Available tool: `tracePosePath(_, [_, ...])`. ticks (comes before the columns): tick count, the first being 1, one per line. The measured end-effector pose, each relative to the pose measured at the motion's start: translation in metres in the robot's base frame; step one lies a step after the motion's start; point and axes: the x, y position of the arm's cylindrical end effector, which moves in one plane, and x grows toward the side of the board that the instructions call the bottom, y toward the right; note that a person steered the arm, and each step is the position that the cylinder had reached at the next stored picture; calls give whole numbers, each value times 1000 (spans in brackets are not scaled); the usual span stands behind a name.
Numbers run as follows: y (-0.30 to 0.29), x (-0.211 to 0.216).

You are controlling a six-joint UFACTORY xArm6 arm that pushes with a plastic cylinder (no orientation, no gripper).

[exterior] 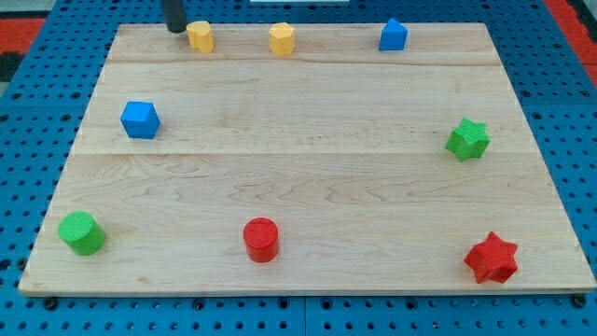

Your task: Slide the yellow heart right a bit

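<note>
Tip [176, 29] sits just left of yellow heart [200, 36], nr board's [298, 187] top edge; no tool visible.

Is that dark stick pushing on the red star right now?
No. My tip is at the view's top left, just left of a yellow block, while the red star sits far off at the bottom right.

A lab bench: wooden board [308, 187] laid on a blue perforated mounting plate [47, 75].
</note>
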Motion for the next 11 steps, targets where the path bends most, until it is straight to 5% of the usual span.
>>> tracePosePath(1, [104,30])
tracePosePath(2, [148,75])
tracePosePath(6, [110,163])
tracePosePath(7, [51,170])
tracePosePath(8, [-15,128])
tracePosePath(9, [-3,64])
tracePosePath(10, [65,51])
tracePosePath(11, [111,95])
